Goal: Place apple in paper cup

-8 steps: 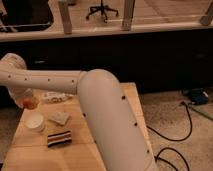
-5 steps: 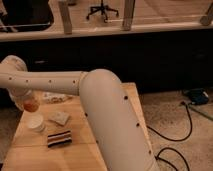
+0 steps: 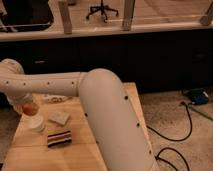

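Just above the paper cup [image 3: 36, 125] hung the apple [image 3: 30, 107], a small orange-red ball held clear of the wood, over the cup's far-left edge and very close to its rim. The gripper [image 3: 28, 104] sat at the left end of the scene, over the left part of the table [image 3: 30, 156], and its jaws were clamped on the apple, though the fingers themselves were hard to make out against the white wrist. The cup stood upright on the table near its left side.

Right of the cup, and apart from it, lay a flat white-grey block [image 3: 59, 118]. Nearer than that lay a striped block [image 3: 59, 139] banded in black, white and red, also apart from the cup.

The white arm [image 3: 105, 110] ran from the gripper rightward across the table, then bent into a thick segment that came down toward the near edge and covered much of the table's right half.

On the floor to the right, dark cables [image 3: 175, 136] looped, with a blue object [image 3: 197, 96] beyond them. Far behind, past a dark low wall, stood an office chair [image 3: 102, 9].
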`<action>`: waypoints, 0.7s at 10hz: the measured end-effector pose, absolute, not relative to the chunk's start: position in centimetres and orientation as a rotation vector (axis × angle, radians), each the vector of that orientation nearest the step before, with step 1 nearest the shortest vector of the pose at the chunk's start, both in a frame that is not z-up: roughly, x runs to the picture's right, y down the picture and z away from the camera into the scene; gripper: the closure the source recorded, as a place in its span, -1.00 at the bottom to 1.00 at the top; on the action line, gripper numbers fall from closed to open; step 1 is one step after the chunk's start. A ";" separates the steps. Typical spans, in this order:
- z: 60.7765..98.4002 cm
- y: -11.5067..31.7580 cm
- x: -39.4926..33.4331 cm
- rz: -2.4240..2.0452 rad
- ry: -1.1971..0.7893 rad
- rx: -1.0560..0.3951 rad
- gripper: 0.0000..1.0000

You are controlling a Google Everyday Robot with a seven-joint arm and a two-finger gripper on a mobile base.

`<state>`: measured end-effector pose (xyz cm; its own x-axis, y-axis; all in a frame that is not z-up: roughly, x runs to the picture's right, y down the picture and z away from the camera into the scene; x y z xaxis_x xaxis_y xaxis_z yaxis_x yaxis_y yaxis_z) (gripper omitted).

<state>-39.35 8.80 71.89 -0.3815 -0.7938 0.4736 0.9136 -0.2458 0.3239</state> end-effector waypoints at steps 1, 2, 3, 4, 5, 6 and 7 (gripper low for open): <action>71.9 8.8 -39.1 -1.851 -0.666 -0.256 1.00; 72.0 8.8 -38.7 -1.845 -0.662 -0.260 1.00; 72.1 8.8 -38.3 -1.838 -0.661 -0.263 1.00; 72.1 8.8 -38.2 -1.835 -0.662 -0.264 1.00; 72.2 8.9 -38.0 -1.830 -0.663 -0.265 0.96; 72.3 8.9 -37.9 -1.826 -0.665 -0.266 0.82; 72.3 9.0 -37.8 -1.824 -0.666 -0.265 0.61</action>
<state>-37.84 9.01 72.28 -0.3537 -0.7979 0.4881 0.9247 -0.2196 0.3111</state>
